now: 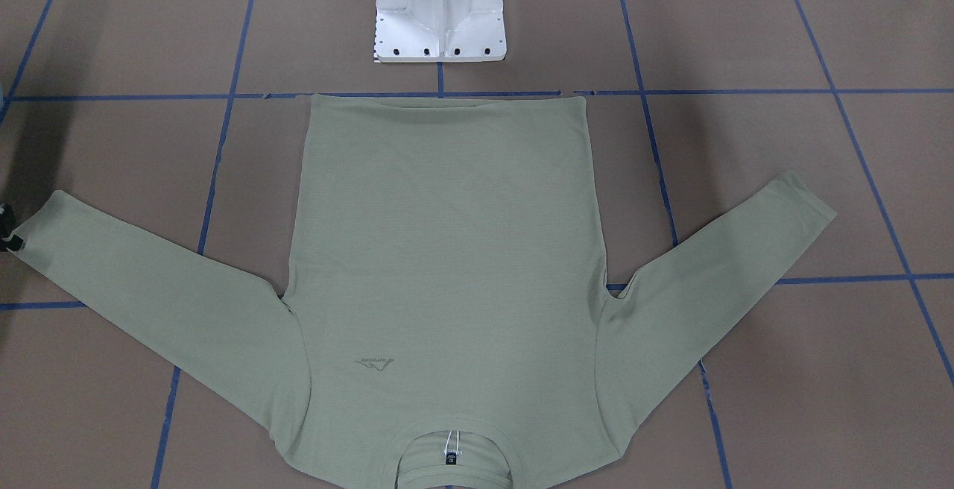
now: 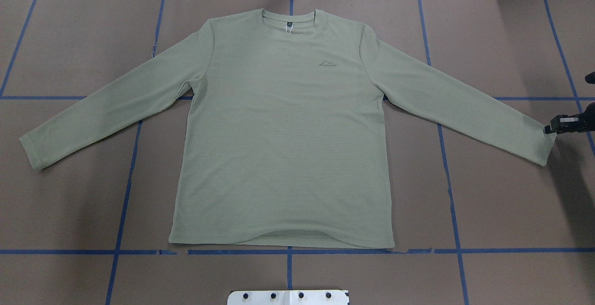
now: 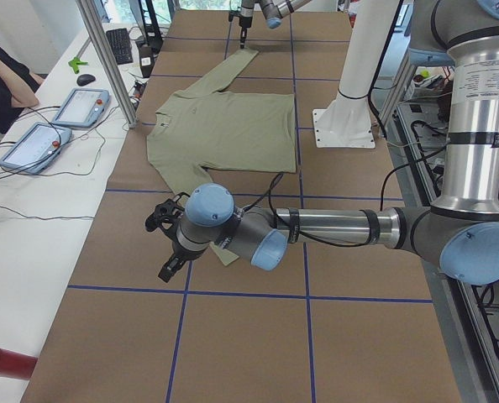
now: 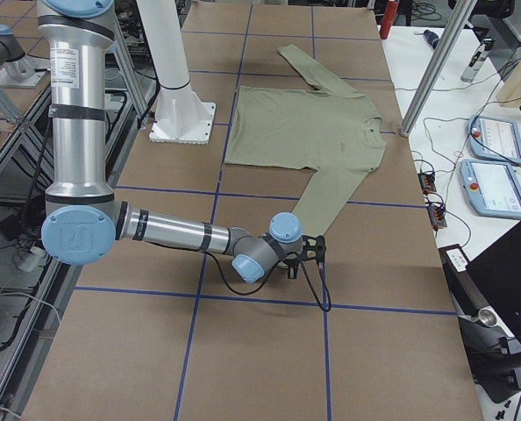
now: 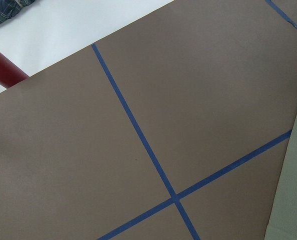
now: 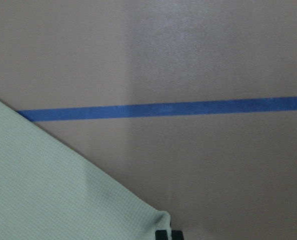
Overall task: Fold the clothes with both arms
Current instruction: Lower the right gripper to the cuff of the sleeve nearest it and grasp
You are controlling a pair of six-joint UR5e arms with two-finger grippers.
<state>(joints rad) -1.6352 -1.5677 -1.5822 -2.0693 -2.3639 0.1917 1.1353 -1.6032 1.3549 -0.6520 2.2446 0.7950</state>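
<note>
The shirt point(image 2: 279, 147) lies flat and face up in the middle of the worktop point(image 2: 502, 202). Its collar points toward the top of the overhead frame and its sleeves spread outward. The right end effector point(image 2: 554, 127) sits at the frame's right edge, touching that sleeve's cuff; it grasps the cloth. The left end effector point(image 3: 162, 248) hovers near the other cuff, low in the left side view, and I cannot tell its state.
</note>
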